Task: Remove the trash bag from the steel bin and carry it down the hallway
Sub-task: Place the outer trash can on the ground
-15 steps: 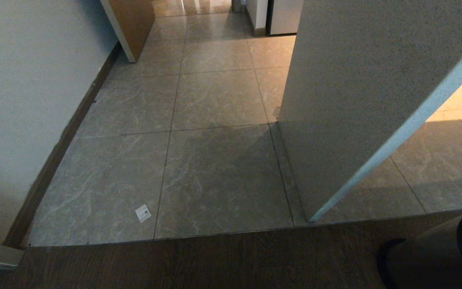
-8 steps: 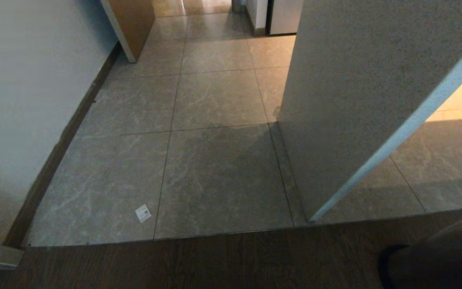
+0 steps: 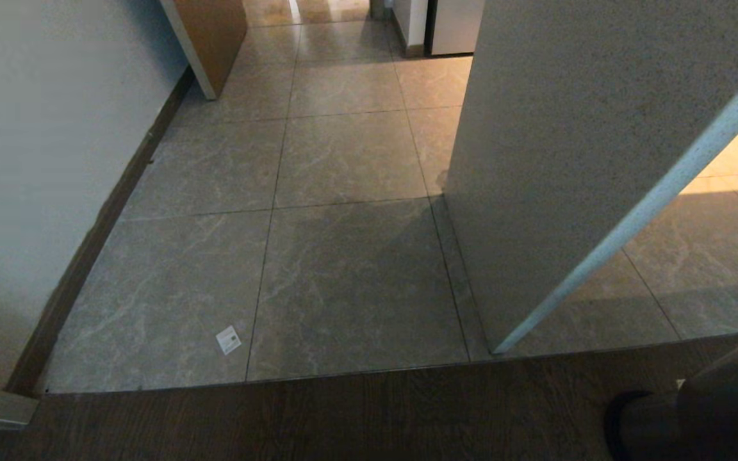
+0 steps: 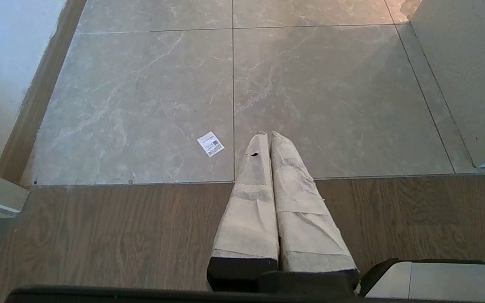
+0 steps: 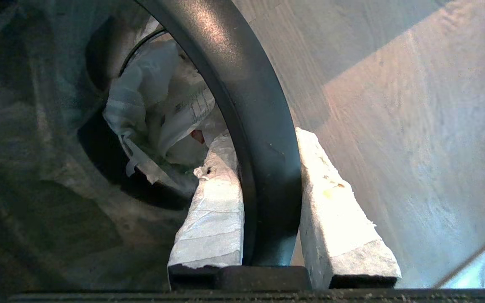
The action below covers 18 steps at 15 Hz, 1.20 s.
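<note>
In the right wrist view my right gripper is shut on the thick black rim of the steel bin, one finger inside and one outside. The trash bag, thin whitish plastic with a little green print, lies crumpled deep inside the bin. The bin's dark rim and grey side fill the bottom right corner of the head view, tilted; the gripper itself is outside that view. The hallway of glossy marble-look tiles runs ahead. My left gripper hangs parked and shut over the floor.
A speckled grey wall corner stands at the right of the corridor, a white wall with a dark baseboard on the left. Dark wood flooring lies nearest me. A small white label lies on the tiles.
At the bottom right of the head view the bin has tilted and its side now reaches the right edge; the dark shape seen there earlier is gone. The floor view has not shifted.
</note>
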Tool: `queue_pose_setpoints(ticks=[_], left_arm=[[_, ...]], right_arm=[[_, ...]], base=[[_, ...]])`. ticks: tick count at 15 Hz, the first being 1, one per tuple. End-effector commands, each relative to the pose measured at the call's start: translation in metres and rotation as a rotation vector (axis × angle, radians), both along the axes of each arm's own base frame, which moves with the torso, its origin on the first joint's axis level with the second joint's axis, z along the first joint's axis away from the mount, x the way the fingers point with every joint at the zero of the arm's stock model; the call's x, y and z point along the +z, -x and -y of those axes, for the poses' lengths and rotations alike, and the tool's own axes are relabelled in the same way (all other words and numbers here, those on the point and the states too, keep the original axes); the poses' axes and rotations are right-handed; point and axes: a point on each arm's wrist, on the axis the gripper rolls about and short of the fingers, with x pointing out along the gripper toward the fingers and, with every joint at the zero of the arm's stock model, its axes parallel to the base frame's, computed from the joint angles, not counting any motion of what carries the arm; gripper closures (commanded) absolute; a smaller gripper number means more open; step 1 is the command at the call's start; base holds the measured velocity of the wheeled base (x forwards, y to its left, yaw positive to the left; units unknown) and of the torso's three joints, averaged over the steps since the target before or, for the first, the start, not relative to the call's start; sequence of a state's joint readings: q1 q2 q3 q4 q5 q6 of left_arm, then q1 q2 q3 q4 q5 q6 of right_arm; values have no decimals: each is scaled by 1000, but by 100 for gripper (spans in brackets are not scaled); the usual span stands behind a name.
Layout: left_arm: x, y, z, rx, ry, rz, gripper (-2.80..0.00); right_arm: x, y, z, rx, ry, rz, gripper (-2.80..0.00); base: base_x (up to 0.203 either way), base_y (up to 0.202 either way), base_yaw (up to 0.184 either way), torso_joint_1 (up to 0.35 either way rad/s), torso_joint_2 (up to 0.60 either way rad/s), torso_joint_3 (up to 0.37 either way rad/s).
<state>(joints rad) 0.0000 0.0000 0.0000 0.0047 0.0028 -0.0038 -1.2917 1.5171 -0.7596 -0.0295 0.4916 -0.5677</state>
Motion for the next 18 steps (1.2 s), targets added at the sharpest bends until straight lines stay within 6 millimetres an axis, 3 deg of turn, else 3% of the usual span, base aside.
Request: queue_pose_setpoints(ticks=[1, 8, 12, 15, 18], left_arm=[[0, 0, 0, 0, 1, 0, 0], [0, 0, 0, 0, 1, 0, 0], [0, 0, 0, 0, 1, 0, 0], [0, 0, 0, 0, 1, 0, 0], [0, 0, 0, 0, 1, 0, 0]], right_arm=[[24, 3, -12, 13, 49, 21, 0], [84, 5, -19, -7, 173, 104, 0], [106, 7, -30, 11, 87, 96, 0], [103, 1, -9, 7, 51, 98, 0], [113, -10, 31, -57, -11, 160, 0]], base=[[0, 0, 0, 0, 0, 0], [0, 0, 0, 0, 0, 0], [0, 0, 0, 0, 0, 0], [0, 0, 0, 0, 0, 0], [0, 0, 0, 0, 0, 0]])
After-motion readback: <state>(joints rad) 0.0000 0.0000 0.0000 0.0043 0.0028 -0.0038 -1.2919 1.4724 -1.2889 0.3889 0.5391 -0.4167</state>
